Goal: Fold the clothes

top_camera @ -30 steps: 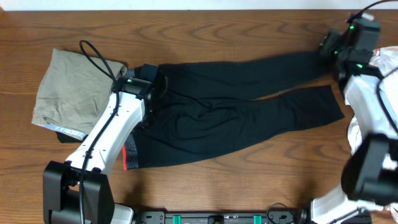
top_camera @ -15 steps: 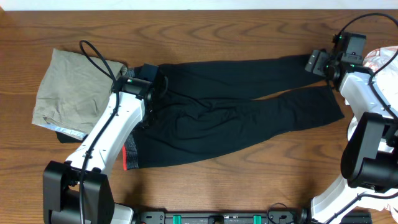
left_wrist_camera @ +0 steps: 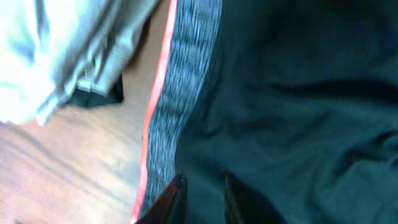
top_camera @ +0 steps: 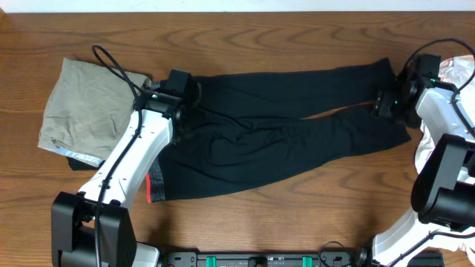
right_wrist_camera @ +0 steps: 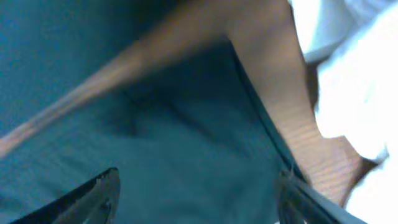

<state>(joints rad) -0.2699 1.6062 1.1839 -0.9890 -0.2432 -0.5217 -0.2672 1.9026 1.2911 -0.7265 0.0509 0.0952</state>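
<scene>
The clothes, black trousers (top_camera: pixel 274 141), lie flat across the table with the legs pointing right. The heather-grey waistband (left_wrist_camera: pixel 180 93) with its orange-red edge is at the left. My left gripper (top_camera: pixel 180 119) hovers over the top of the trousers just inside the waistband. In the left wrist view the left gripper (left_wrist_camera: pixel 202 199) has its jaws a narrow gap apart, with flat black fabric behind them. My right gripper (top_camera: pixel 387 104) is over the end of the lower leg. In the right wrist view the right gripper (right_wrist_camera: pixel 202 199) stands wide open above the black fabric (right_wrist_camera: pixel 186 124), gripping nothing.
A khaki-grey garment (top_camera: pixel 85 107) lies at the left, touching the waistband end. White fabrics (top_camera: pixel 453 74) sit at the right edge beside my right arm and show near the hem as white fabric (right_wrist_camera: pixel 354 74). Bare wooden table (top_camera: pixel 245 37) runs along the back.
My right gripper has come down from the upper leg's end to the lower leg's end, its jaws narrowing slightly. The left gripper's jaws have parted a little.
</scene>
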